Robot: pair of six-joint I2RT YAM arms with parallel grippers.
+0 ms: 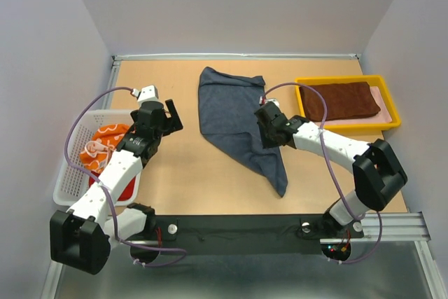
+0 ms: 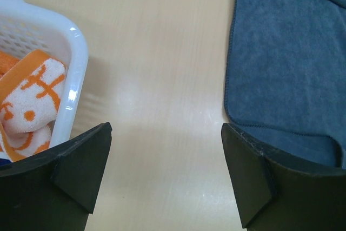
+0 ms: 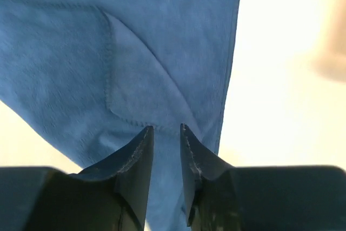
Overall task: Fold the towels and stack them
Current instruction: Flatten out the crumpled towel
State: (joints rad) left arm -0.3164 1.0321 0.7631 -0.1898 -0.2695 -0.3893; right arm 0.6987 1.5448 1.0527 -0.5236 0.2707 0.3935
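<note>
Right gripper [image 3: 166,129]: my fingers nearly together over the navy towel [image 1: 231,113] lying mid-table [image 1: 182,166]; I cannot tell if they pinch it. Left gripper [image 2: 166,133]: mine, spread wide, holding nothing, between basket [image 2: 75,52] and that towel.

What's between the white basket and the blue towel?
Only bare wooden table between the white basket and the dark blue towel, clearest in the left wrist view; the open left tool hangs above it.
</note>
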